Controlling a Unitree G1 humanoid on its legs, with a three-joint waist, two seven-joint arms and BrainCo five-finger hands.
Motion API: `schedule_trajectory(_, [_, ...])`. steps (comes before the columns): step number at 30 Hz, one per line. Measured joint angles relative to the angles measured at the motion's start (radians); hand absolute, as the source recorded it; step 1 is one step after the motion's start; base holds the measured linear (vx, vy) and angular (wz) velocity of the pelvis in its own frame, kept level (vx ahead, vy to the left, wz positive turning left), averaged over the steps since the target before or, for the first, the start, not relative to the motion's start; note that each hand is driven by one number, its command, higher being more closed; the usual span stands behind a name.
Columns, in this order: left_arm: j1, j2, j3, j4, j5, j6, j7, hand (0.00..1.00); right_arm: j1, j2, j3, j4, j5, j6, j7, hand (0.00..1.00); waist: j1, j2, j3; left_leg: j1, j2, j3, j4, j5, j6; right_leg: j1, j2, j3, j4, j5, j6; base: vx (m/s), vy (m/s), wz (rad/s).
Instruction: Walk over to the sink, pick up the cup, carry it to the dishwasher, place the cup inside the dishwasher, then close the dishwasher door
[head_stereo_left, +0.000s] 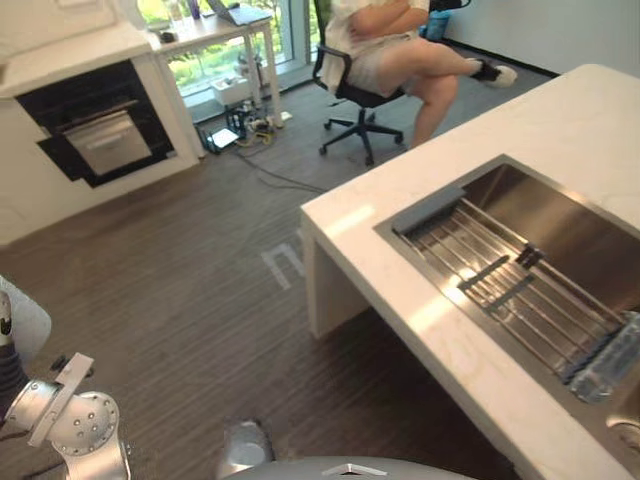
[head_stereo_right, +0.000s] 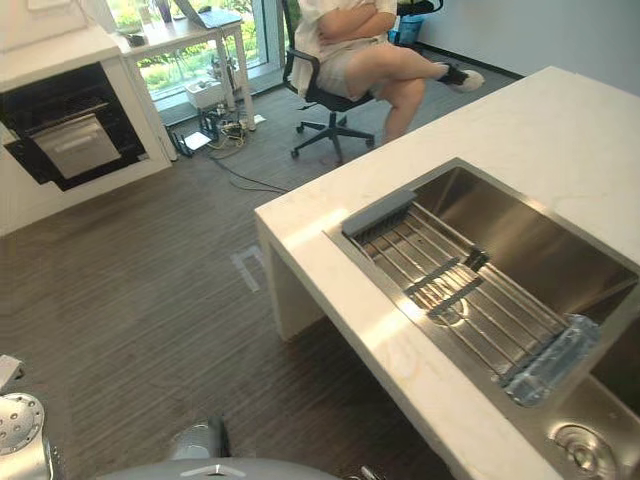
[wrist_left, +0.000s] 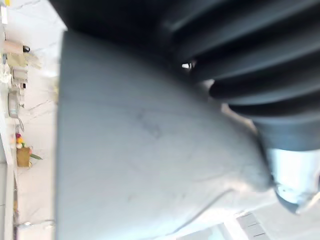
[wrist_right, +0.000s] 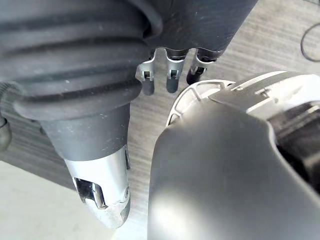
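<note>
A plastic-wrapped end piece sits at the near end of a wire rack (head_stereo_right: 470, 295) inside the steel sink (head_stereo_left: 560, 235). The sink is set into a white island counter (head_stereo_right: 330, 235) to my right. Far off at the left, the dishwasher (head_stereo_left: 105, 140) sits in a white cabinet, its dark door tilted partly open over a silver inside. My right hand (wrist_right: 102, 185) hangs beside my body above the striped floor, fingers (wrist_right: 170, 75) straight and holding nothing. My left hand (wrist_left: 295, 185) grips a white cup.
Dark striped floor (head_stereo_left: 190, 290) stretches between me and the dishwasher. A person sits on a wheeled office chair (head_stereo_left: 350, 95) beyond the island's far corner. A desk (head_stereo_left: 215, 30) with cables under it stands by the window. The sink's drain (head_stereo_right: 580, 445) is near its front corner.
</note>
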Motion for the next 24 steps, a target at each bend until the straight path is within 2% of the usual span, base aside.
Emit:
schedule_trajectory(1, [-0.014,0.002,-0.027,-0.007,-0.020,-0.018,-0.009,1.00,0.013,-0.016,-0.024,-0.019,0.004,-0.001,0.004,0.00,-0.018,0.028,-0.005,-0.009,-0.017,0.018,0.009,0.051,0.005,-0.020,-0.042,0.009,0.054,-0.017,-0.001,0.01,0.291,0.72])
schedule_trajectory(2, [-0.069,0.003,-0.052,0.005,-0.050,-0.023,-0.026,1.00,0.001,0.005,-0.063,-0.018,0.016,-0.004,0.017,0.00,-0.038,0.024,-0.014,-0.020,-0.051,0.042,-0.058,0.072,0.042,-0.064,-0.021,0.012,0.065,-0.060,0.002,-0.09,0.170,1.17])
schedule_trajectory(3, [-0.148,0.003,-0.066,0.025,-0.061,-0.030,-0.042,1.00,-0.010,0.050,-0.102,-0.015,0.018,-0.005,0.034,0.00,-0.062,-0.008,-0.029,-0.027,-0.121,0.000,-0.215,0.164,0.056,-0.093,0.046,0.036,-0.036,-0.032,-0.041,-0.16,0.104,1.46])
schedule_trajectory(4, [-0.172,0.003,-0.078,0.027,-0.061,-0.033,-0.053,1.00,-0.006,0.081,-0.121,-0.013,0.017,-0.007,0.038,0.00,-0.075,-0.016,-0.030,-0.027,-0.141,-0.009,-0.243,0.186,0.051,-0.079,0.043,0.010,-0.080,0.009,-0.029,-0.22,-0.012,1.04])
schedule_trajectory(5, [-0.204,0.004,-0.090,0.018,-0.061,-0.051,-0.069,1.00,-0.010,0.088,-0.148,0.004,0.015,-0.026,0.031,0.00,-0.059,-0.016,-0.025,-0.002,-0.096,0.037,-0.156,0.102,0.003,-0.085,0.040,-0.002,-0.090,0.046,0.002,-0.13,0.078,0.59])
schedule_trajectory(6, [-0.201,0.001,-0.105,0.021,-0.070,-0.055,-0.075,1.00,0.002,0.063,-0.156,0.000,0.015,-0.026,0.041,0.00,-0.065,0.015,-0.027,0.067,-0.081,0.060,-0.190,0.090,-0.086,-0.065,0.041,-0.020,-0.092,0.073,0.007,-0.09,0.159,0.24])
schedule_trajectory(7, [-0.206,0.000,-0.112,0.021,-0.071,-0.051,-0.085,1.00,0.007,0.055,-0.158,-0.005,0.012,-0.027,0.040,0.00,-0.074,0.019,-0.028,0.085,-0.096,0.055,-0.220,0.070,-0.131,-0.057,0.035,-0.031,-0.093,0.084,0.015,-0.02,0.294,0.34])
schedule_trajectory(8, [-0.211,0.003,-0.114,0.017,-0.072,-0.044,-0.100,1.00,0.023,0.059,-0.158,-0.008,-0.006,-0.034,0.034,0.00,-0.078,0.038,-0.042,0.118,-0.120,0.076,-0.269,0.027,-0.176,-0.040,0.024,-0.046,-0.101,0.113,0.023,-0.01,0.266,0.29])
schedule_trajectory(9, [-0.214,0.006,-0.112,0.011,-0.073,-0.037,-0.108,1.00,0.024,0.066,-0.160,-0.011,-0.007,-0.047,0.017,0.00,-0.080,0.040,-0.045,0.135,-0.135,0.084,-0.293,0.009,-0.191,-0.032,0.014,-0.056,-0.103,0.126,0.024,-0.01,0.348,0.26])
schedule_trajectory(11, [-0.210,0.010,-0.090,-0.035,-0.101,-0.011,-0.133,1.00,0.042,0.074,-0.155,-0.018,-0.025,-0.057,-0.018,0.00,-0.079,0.035,-0.048,0.172,-0.181,0.093,-0.362,-0.089,-0.198,-0.012,-0.004,-0.092,-0.118,0.182,0.033,-0.03,0.365,0.25])
schedule_trajectory(12, [-0.210,0.018,-0.088,-0.037,-0.111,0.001,-0.133,1.00,0.036,0.086,-0.155,-0.015,-0.025,-0.054,-0.034,0.00,-0.071,0.025,-0.051,0.177,-0.204,0.094,-0.377,-0.085,-0.190,-0.012,-0.022,-0.090,-0.121,0.198,0.027,-0.06,0.339,0.16])
schedule_trajectory(13, [-0.202,0.025,-0.085,-0.037,-0.136,0.025,-0.139,1.00,0.030,0.107,-0.155,-0.017,-0.021,-0.054,-0.066,0.00,-0.055,0.002,-0.044,0.180,-0.228,0.090,-0.397,-0.089,-0.172,-0.014,-0.037,-0.091,-0.127,0.251,0.005,-0.08,0.294,0.23])
schedule_trajectory(14, [-0.189,0.023,-0.072,-0.032,-0.162,0.037,-0.157,1.00,0.032,0.122,-0.155,-0.019,-0.002,-0.054,-0.076,0.00,-0.054,-0.016,-0.043,0.180,-0.249,0.067,-0.413,-0.096,-0.161,-0.012,-0.054,-0.078,-0.120,0.304,-0.029,-0.09,0.272,0.37])
schedule_trajectory(15, [-0.188,0.022,-0.073,-0.018,-0.170,0.038,-0.164,1.00,0.040,0.125,-0.155,-0.021,-0.002,-0.054,-0.076,0.00,-0.055,-0.019,-0.043,0.176,-0.258,0.048,-0.422,-0.100,-0.149,-0.012,-0.062,-0.058,-0.104,0.330,-0.060,-0.09,0.254,0.82])
schedule_trajectory(16, [-0.189,0.017,-0.091,0.012,-0.170,0.042,-0.178,1.00,0.060,0.132,-0.154,-0.042,-0.003,-0.054,-0.073,0.00,-0.060,-0.023,-0.042,0.171,-0.273,-0.008,-0.422,-0.108,-0.125,-0.019,-0.085,0.034,-0.043,0.390,-0.141,-0.06,0.274,1.37])
schedule_trajectory(17, [-0.192,0.008,-0.133,0.062,-0.181,0.029,-0.194,1.00,0.077,0.143,-0.152,-0.051,-0.004,-0.056,-0.069,0.00,-0.079,-0.012,-0.050,0.152,-0.277,-0.088,-0.417,-0.106,-0.114,-0.062,-0.061,0.205,0.030,0.345,-0.160,-0.03,0.237,1.62])
schedule_trajectory(18, [-0.197,0.008,-0.157,0.090,-0.191,0.026,-0.203,1.00,0.083,0.155,-0.150,-0.052,-0.005,-0.057,-0.067,0.00,-0.086,-0.013,-0.055,0.142,-0.275,-0.136,-0.419,-0.109,-0.110,-0.072,-0.019,0.293,0.033,0.274,-0.149,0.02,0.152,1.95])
schedule_trajectory(19, [-0.210,0.005,-0.203,0.147,-0.206,0.019,-0.217,1.00,0.089,0.176,-0.160,-0.055,-0.005,-0.065,-0.060,0.00,-0.090,-0.018,-0.058,0.122,-0.277,-0.203,-0.423,-0.106,-0.109,-0.093,0.073,0.453,0.032,0.145,-0.111,0.05,0.069,1.87])
schedule_trajectory(20, [-0.216,-0.002,-0.245,0.200,-0.209,0.018,-0.221,1.00,0.095,0.183,-0.147,-0.051,-0.013,-0.068,-0.042,0.00,-0.090,-0.026,-0.061,0.107,-0.283,-0.252,-0.423,-0.098,-0.101,-0.118,0.157,0.602,0.024,0.063,-0.078,0.04,0.054,1.74])
schedule_trajectory(21, [-0.217,-0.007,-0.262,0.221,-0.209,0.018,-0.224,1.00,0.100,0.183,-0.139,-0.051,-0.017,-0.069,-0.036,0.00,-0.090,-0.029,-0.062,0.103,-0.291,-0.279,-0.423,-0.092,-0.093,-0.123,0.190,0.659,0.020,0.037,-0.056,0.06,0.052,1.59])
schedule_trajectory(22, [-0.217,-0.014,-0.294,0.253,-0.211,0.018,-0.234,1.00,0.110,0.182,-0.117,-0.054,-0.026,-0.075,-0.021,0.00,-0.103,-0.042,-0.064,0.104,-0.317,-0.346,-0.421,-0.089,-0.086,-0.124,0.239,0.748,0.013,-0.001,-0.025,0.07,0.021,1.50])
schedule_trajectory(24, [-0.227,-0.014,-0.342,0.280,-0.230,0.019,-0.285,1.00,0.128,0.183,-0.105,-0.055,-0.046,-0.084,0.013,0.00,-0.126,-0.059,-0.075,0.103,-0.354,-0.401,-0.421,-0.093,-0.081,-0.122,0.271,0.826,0.014,-0.025,0.010,0.11,0.001,1.67])
